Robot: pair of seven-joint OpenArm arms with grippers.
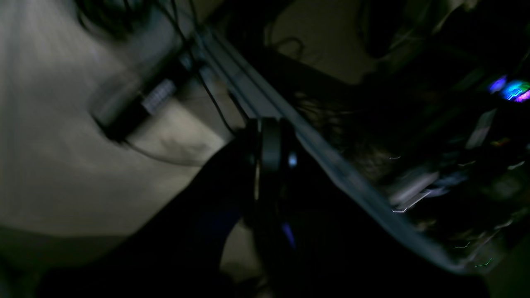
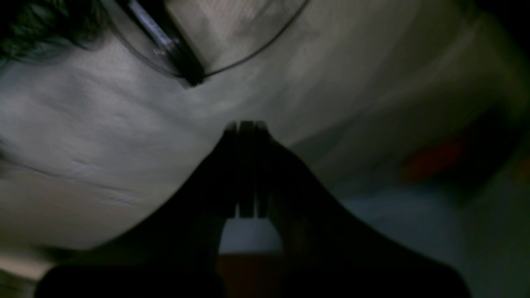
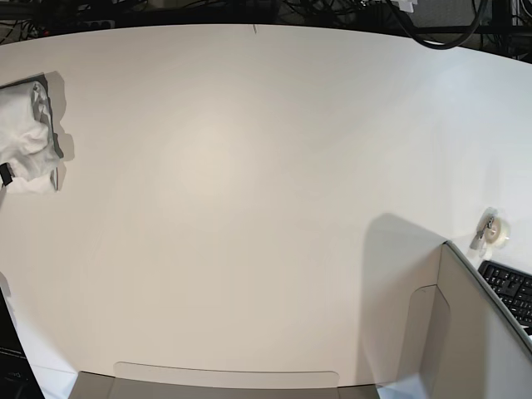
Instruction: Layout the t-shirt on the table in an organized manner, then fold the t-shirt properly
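Observation:
The t-shirt [image 3: 27, 137] is a bunched white heap at the far left edge of the table [image 3: 249, 191] in the base view. In the right wrist view the grey floor fills the frame, with an orange patch at the right. My right gripper [image 2: 247, 124] is a dark shape over that floor, its fingers pressed together. No fold shows between them. The left wrist view is dark and blurred. There my left gripper [image 1: 269, 145] is a black silhouette, shut, past the table's edge [image 1: 331, 153], away from the t-shirt. Neither arm shows clearly in the base view.
A grey partition panel [image 3: 465, 332] rises at the front right, with a keyboard [image 3: 511, 291] and a roll of tape [image 3: 492, 230] beside it. Cables [image 3: 416, 25] run along the far edge. A cable and a black box lie on the floor.

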